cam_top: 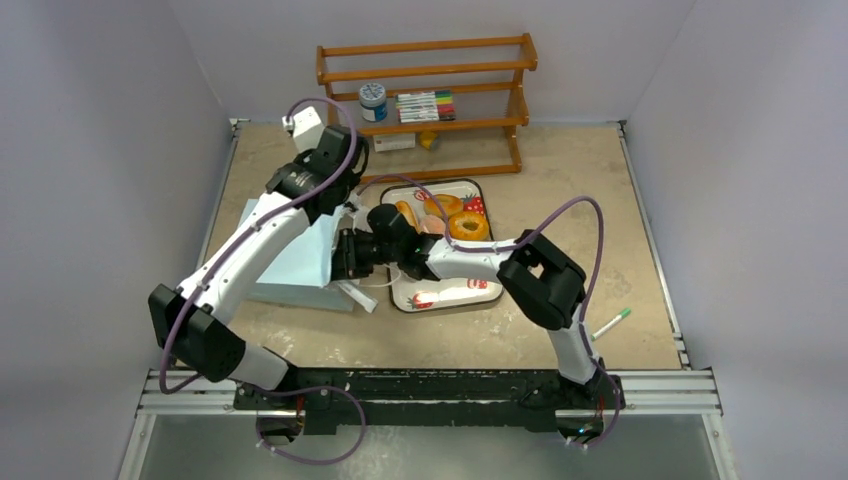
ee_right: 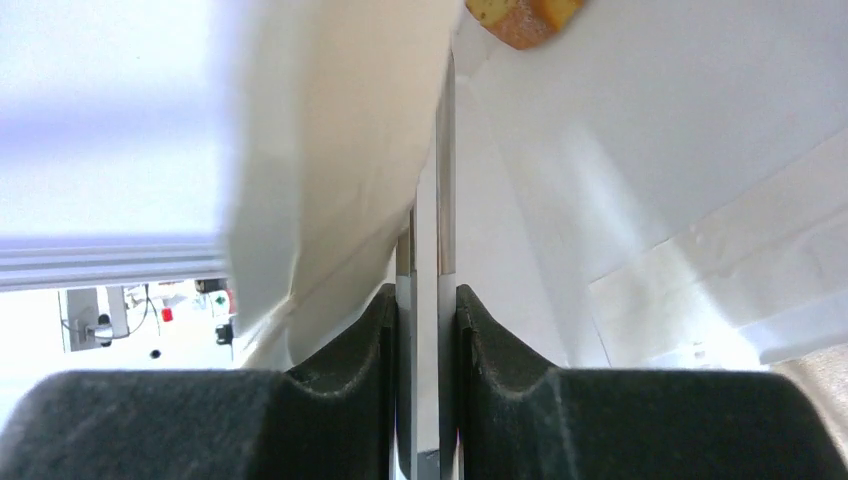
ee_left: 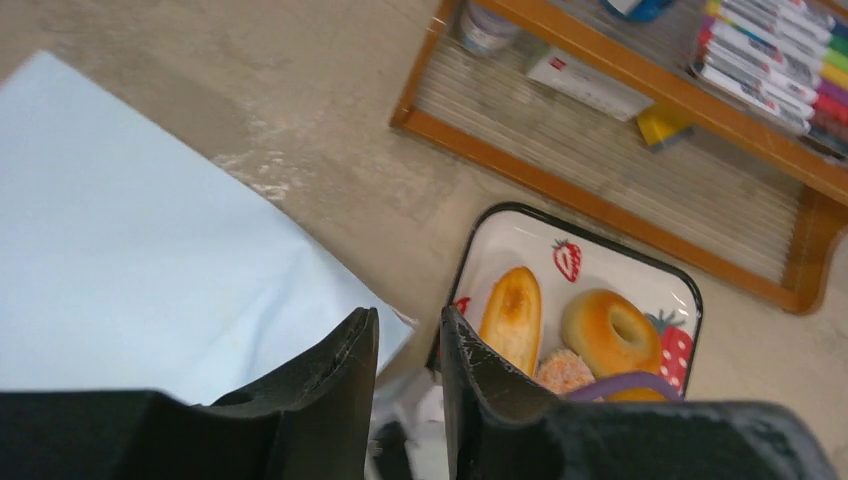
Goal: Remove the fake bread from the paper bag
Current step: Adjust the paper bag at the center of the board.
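Note:
The light blue paper bag point(cam_top: 290, 262) lies on its side at the left, its mouth towards the strawberry-print tray point(cam_top: 440, 292). My left gripper point(cam_top: 345, 208) is above the bag's mouth; its jaws are slightly open and hold nothing. My right gripper point(cam_top: 345, 255) is in the mouth, shut on a pair of metal tongs point(ee_right: 428, 200). The white inside shows a brown speckled bun point(ee_right: 520, 18) deeper in. On the tray point(ee_left: 520, 232) lie the golden loaf point(ee_left: 512, 315), a ring point(ee_left: 610, 330), a pinkish oval point(ee_left: 565, 370) and a second ring point(cam_top: 468, 226).
A wooden rack point(cam_top: 425, 90) with markers and a jar stands at the back. A small white box point(cam_top: 305, 125) sits at the back left. A green marker point(cam_top: 610, 325) lies at the front right. Grey walls close the sides.

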### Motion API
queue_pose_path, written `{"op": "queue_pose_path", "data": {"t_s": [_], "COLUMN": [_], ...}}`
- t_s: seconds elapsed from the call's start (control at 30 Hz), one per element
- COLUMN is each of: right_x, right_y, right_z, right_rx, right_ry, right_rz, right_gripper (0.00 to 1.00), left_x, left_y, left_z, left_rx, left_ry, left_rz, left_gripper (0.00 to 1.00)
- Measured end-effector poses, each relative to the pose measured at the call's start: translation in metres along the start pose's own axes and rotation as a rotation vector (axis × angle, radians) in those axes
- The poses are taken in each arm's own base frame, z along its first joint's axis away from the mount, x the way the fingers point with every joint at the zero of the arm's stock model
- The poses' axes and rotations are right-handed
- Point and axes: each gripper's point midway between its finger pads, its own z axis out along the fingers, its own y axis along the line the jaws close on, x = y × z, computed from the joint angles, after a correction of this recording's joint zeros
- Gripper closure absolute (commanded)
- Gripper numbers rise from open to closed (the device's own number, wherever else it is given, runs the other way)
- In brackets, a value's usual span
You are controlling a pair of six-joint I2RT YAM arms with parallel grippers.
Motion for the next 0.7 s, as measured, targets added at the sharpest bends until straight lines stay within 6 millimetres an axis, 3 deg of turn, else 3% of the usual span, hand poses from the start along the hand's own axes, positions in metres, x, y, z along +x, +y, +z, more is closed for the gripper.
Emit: {"op": "queue_pose_path", "data": {"t_s": [0.13, 0.3, 0.37, 0.47, 0.53, 0.7], "right_x": [-0.008, -0.007, -0.006, -0.007, -0.008, -0.014], "right_y": [0.006, -0.008, -0.012, -0.013, -0.012, -0.009], "right_z": [-0.009, -0.012, -0.012, -0.013, -0.012, -0.012], "right_rx": [-0.008, 0.017, 0.025, 0.026, 0.019, 0.005], "right_ry": [-0.021, -0.017, -0.014, -0.017, -0.022, -0.042], "right_rz": [-0.015, 0.002, 0.008, 0.009, 0.005, 0.000], "right_gripper": [1.00, 1.00, 1.00, 1.00, 1.00, 1.00], "left_x": [-0.013, -0.028, -0.023, 0.001, 0.015, 0.036], "left_y": [0.032, 0.086, 0.109, 0.147, 0.164, 0.198], "left_z": [-0.019, -0.052, -0.059, -0.064, -0.065, -0.061], "left_rx": [-0.107, -0.248, -0.300, -0.390, -0.445, -0.564], "left_ry": [-0.056, -0.174, -0.214, -0.247, -0.251, -0.269], "left_rz": [-0.088, -0.338, -0.459, -0.602, -0.626, -0.652], "left_gripper": [0.64, 0.60, 0.60, 0.60, 0.51, 0.51]}}
